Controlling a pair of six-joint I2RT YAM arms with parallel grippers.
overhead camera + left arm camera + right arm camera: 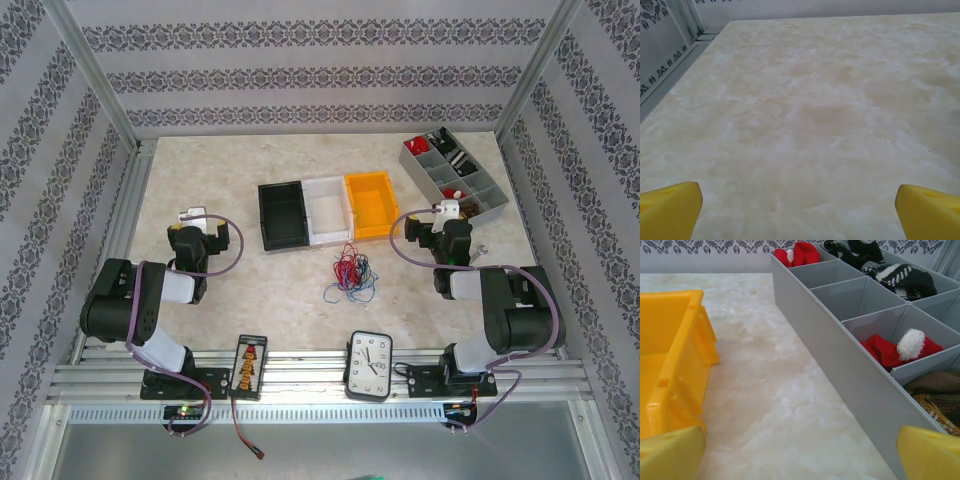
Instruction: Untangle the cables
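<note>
At the near edge of the table (pixel 250 300), we see the left arm folded back, the left gripper (pixel 800 210) spread wide over bare tabletop. The cables (pixel 349 272) lie bunched mid-table, near the white bin (pixel 327 210). The right gripper (pixel 800 452), fingers parted, points between the yellow bin (pixel 665 355) and the grey organizer (pixel 840 360).

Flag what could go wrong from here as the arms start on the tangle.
1. The cables are hair-thin strands in one mixed bunch; a claw closing on them may pinch several at once and tighten the knot.
2. The right claw, open, sits between the orange bin and the grey organizer; swinging toward the cables it could bump either.
3. The bunch lies close to the orange bin, so pulled strands might snag it.
</note>
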